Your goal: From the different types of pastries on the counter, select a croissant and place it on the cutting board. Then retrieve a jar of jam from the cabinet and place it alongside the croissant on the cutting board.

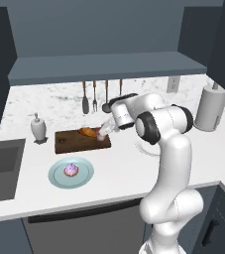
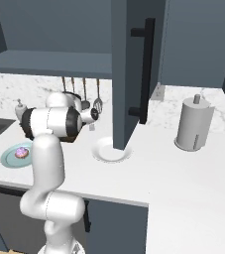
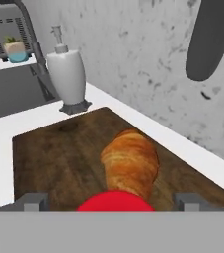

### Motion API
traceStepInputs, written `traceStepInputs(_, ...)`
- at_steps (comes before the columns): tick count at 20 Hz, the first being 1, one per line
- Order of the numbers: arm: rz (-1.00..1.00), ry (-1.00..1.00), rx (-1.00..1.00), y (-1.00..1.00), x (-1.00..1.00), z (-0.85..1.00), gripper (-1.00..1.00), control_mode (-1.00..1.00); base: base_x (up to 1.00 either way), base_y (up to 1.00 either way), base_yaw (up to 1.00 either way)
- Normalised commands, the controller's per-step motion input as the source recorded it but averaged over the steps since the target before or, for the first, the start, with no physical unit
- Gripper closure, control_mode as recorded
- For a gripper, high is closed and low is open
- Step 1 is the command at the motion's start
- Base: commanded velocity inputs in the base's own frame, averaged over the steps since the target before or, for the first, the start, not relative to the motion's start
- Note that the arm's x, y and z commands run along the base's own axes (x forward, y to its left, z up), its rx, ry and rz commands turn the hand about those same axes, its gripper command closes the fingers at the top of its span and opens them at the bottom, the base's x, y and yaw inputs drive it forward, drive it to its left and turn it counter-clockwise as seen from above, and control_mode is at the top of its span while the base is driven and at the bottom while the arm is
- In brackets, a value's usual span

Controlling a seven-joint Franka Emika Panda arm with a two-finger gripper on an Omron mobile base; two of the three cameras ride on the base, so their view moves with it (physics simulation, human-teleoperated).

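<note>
I am looking across the white marble counter [image 1: 124, 171] under the dark cabinet [image 1: 104, 67], and I take the cutting board [image 1: 69, 144] as my landmark. It lies flat on the counter near the wall, with the soap dispenser [image 3: 69, 76] just beyond its far corner and the blue plate [image 1: 59, 179] holding the frosted pastry [image 1: 71, 170] near its front edge.

On the board, toward its right end, lies the croissant [image 3: 130, 165], golden and ridged. I judge it light, soft and flaky, so it would crush under a hard squeeze; across its thick middle would be the place to hold it.

The jar of jam [image 3: 116, 202] sits right beside the croissant's near end, a red dome low in the hand view, apparently on the board, though its base is hidden. I would call it small, rigid and smooth, so likely slippery; the sides of its squat body are the grip, squarely, since a tilted pinch could squirt it out.

The gripper [image 3: 112, 202] hovers over it with its fingertips [image 3: 34, 201] spread wide either side, clear of the red, not pinching it.
</note>
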Motion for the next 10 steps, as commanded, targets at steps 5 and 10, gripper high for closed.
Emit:
traceStepInputs(5, 0.00, -0.29, 0.08, -0.02, -0.31, 0.36, -1.00, -1.00, 0.00, 0.00, 0.00)
traceStepInputs(10, -0.03, -0.28, 0.32, -0.32, -0.30, 0.29, -1.00, -1.00, 0.00, 0.00, 0.00)
